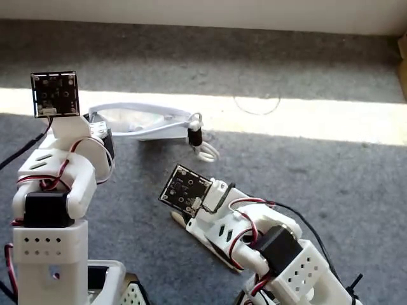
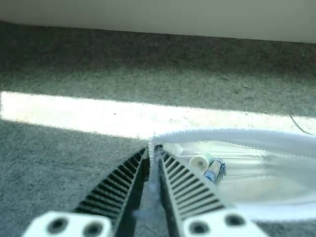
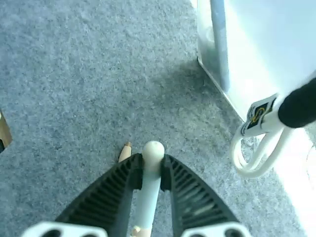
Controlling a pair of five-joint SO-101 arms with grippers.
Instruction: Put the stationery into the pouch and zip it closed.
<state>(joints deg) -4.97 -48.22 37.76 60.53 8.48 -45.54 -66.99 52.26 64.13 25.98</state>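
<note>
While left gripper [image 2: 152,152] pinches pouch [image 2: 269,183] rim, right gripper [image 3: 151,165] clamps pen [image 3: 153,149], pencil [image 3: 125,151] mostly hidden.

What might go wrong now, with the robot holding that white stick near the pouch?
The right end effector pinches the white stick close to its rounded tip, so it might tilt or slip out. The left end effector holds the pouch by one end only, and the opening looks narrow, so the stick may snag on the zip edge. A pencil lies right beside the stick and might get knocked away.
</note>
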